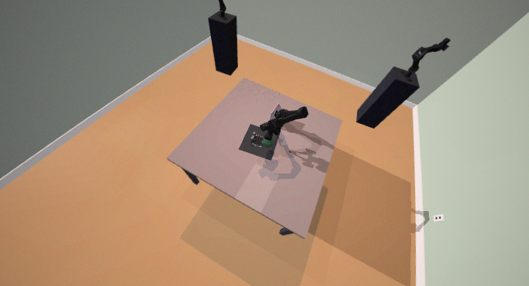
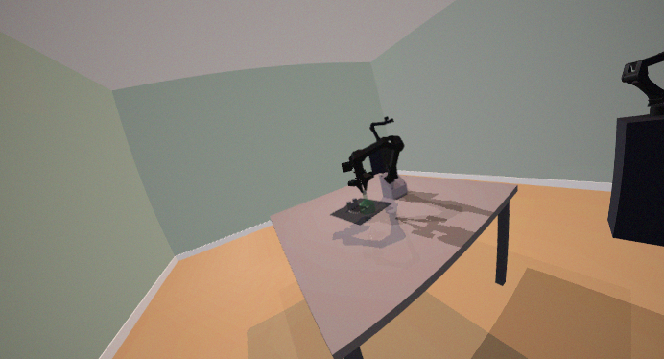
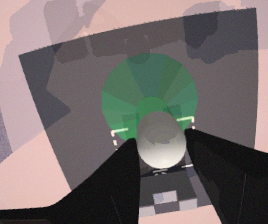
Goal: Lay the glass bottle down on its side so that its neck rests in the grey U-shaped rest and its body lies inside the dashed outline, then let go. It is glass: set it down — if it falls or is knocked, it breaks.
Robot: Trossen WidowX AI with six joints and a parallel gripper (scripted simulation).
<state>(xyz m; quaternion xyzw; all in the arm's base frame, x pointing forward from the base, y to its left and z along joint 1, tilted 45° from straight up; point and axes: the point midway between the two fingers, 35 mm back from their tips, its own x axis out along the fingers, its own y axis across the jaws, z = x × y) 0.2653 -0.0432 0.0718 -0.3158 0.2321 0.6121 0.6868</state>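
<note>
The glass bottle [image 1: 267, 142] [image 2: 367, 206] [image 3: 150, 75] stands upright, green body down, on the dark mat [image 1: 245, 146] [image 2: 357, 220] [image 3: 225, 90]. Its pale top points up at the wrist camera. My gripper [image 1: 268, 138] [image 2: 365, 192] [image 3: 161, 140] points down with one finger against each side of the pale top, shut on the bottle. The dashed outline [image 3: 186, 119] lies partly under and in front of the body; the top and fingers hide part of it. The grey U-shaped rest [image 1: 253, 134] [image 2: 353, 205] [image 3: 187, 204] stands at the outline's far end from the bottle.
The mat lies on the pinkish table [image 1: 214, 141] [image 2: 336, 282]. The arm's pale base block [image 2: 394, 190] stands just behind the mat. Two dark pedestals with other arms stand off the table [image 1: 223, 45] [image 1: 386, 99]. Shadows of the arm cross the table.
</note>
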